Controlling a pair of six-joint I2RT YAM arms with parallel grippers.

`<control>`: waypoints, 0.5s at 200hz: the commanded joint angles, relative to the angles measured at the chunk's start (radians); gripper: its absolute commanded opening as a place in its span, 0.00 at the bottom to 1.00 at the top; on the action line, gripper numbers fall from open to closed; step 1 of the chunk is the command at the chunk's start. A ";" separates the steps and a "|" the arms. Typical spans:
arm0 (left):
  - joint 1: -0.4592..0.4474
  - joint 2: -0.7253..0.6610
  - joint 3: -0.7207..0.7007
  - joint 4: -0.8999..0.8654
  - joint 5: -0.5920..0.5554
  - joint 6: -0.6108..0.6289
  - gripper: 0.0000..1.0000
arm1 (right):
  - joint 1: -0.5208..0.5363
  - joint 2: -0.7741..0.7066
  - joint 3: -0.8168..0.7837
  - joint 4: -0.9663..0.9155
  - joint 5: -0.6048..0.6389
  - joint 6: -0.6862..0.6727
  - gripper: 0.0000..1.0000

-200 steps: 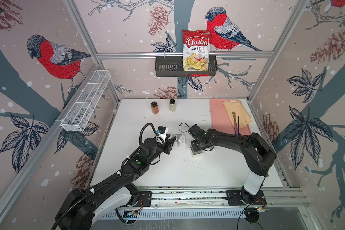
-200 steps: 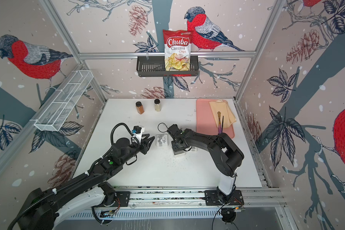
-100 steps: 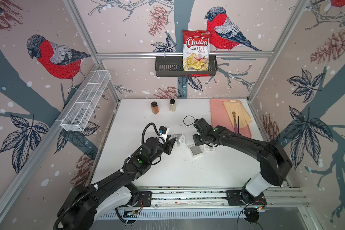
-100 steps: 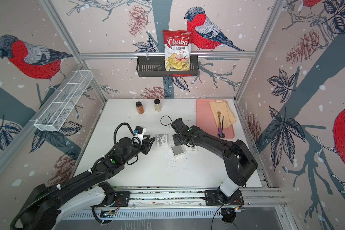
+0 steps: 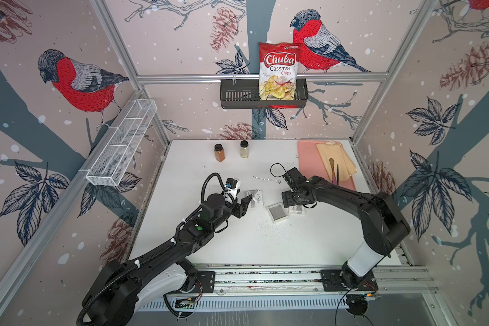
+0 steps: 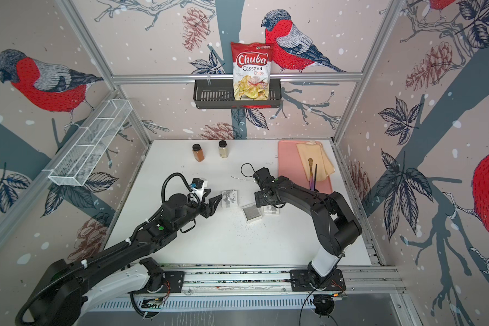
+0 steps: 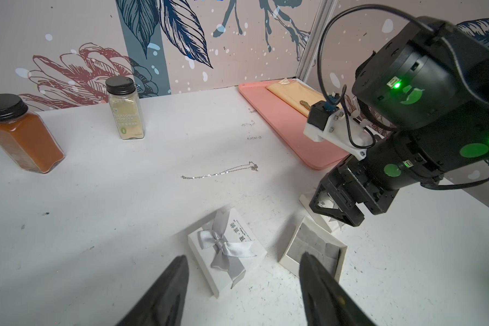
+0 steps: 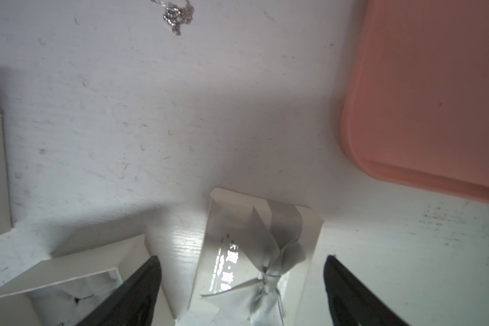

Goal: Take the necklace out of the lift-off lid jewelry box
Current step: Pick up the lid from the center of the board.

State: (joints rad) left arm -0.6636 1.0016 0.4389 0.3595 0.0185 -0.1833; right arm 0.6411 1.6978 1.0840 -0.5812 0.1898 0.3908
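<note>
Left wrist shows us the necklace (image 7: 220, 172): likely light, limp, slippery; we'd pinch its pendant (image 7: 254, 167); both jaws spread, empty.

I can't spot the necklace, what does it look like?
Start at the pink tray on the white table. Close beside it lies the necklace. It is a thin silver chain, not blocky like the white boxes nearby.

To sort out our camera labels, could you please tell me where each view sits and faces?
Top views: high in front, looking down at the table; left arm and right arm show.
Left wrist: faces the necklace; left end effector and right arm show.
Right wrist: looks down at a ribboned lid; right end effector shows.
Both wrist views share the necklace.
</note>
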 commanded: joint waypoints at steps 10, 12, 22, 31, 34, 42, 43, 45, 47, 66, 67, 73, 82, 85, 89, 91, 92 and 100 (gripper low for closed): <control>0.004 0.003 -0.011 0.033 -0.011 0.010 0.66 | -0.003 0.025 0.005 0.015 -0.013 0.019 0.90; 0.004 0.004 -0.011 0.034 -0.012 0.011 0.66 | -0.003 0.025 0.005 0.015 -0.015 0.022 0.90; 0.005 0.008 -0.009 0.034 -0.010 0.013 0.66 | -0.004 0.031 0.001 0.016 -0.015 0.035 0.90; 0.006 0.010 -0.008 0.034 -0.008 0.016 0.66 | -0.005 0.032 -0.007 0.020 -0.016 0.046 0.90; 0.006 0.011 -0.008 0.033 -0.008 0.017 0.66 | -0.005 0.031 -0.010 0.022 -0.015 0.051 0.90; 0.007 0.014 -0.008 0.035 -0.007 0.020 0.66 | -0.004 0.030 -0.022 0.031 -0.023 0.062 0.90; 0.007 0.014 -0.007 0.035 -0.007 0.020 0.66 | -0.004 0.029 -0.023 0.032 -0.024 0.063 0.90; 0.007 0.015 -0.007 0.035 -0.008 0.021 0.66 | -0.004 0.029 -0.025 0.034 -0.026 0.065 0.90; 0.007 0.015 -0.007 0.035 -0.007 0.021 0.66 | -0.004 0.029 -0.028 0.035 -0.028 0.069 0.90; 0.008 0.022 -0.004 0.035 -0.002 0.025 0.67 | -0.004 0.026 -0.045 0.043 -0.029 0.090 0.90; 0.008 0.023 -0.003 0.036 -0.002 0.025 0.67 | -0.004 0.026 -0.045 0.044 -0.028 0.091 0.90; 0.009 0.025 -0.002 0.036 0.000 0.025 0.67 | -0.004 0.025 -0.050 0.047 -0.026 0.095 0.90; 0.009 0.027 0.000 0.035 0.003 0.027 0.66 | -0.004 0.021 -0.057 0.052 -0.025 0.099 0.90; 0.009 0.027 -0.001 0.036 0.004 0.027 0.67 | -0.004 0.021 -0.059 0.053 -0.026 0.100 0.90; 0.009 0.028 0.001 0.037 0.004 0.027 0.67 | -0.004 0.020 -0.061 0.056 -0.024 0.101 0.90; 0.009 0.029 0.001 0.038 0.004 0.026 0.67 | -0.004 0.019 -0.061 0.055 -0.025 0.101 0.90; 0.009 0.029 0.000 0.039 0.005 0.026 0.66 | -0.004 0.020 -0.062 0.057 -0.025 0.101 0.90; 0.009 0.032 0.001 0.038 0.006 0.026 0.67 | -0.004 0.022 -0.064 0.058 -0.024 0.100 0.90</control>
State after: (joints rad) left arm -0.6567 1.0286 0.4320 0.3626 0.0200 -0.1638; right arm 0.6357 1.7264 1.0275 -0.5415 0.1707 0.4709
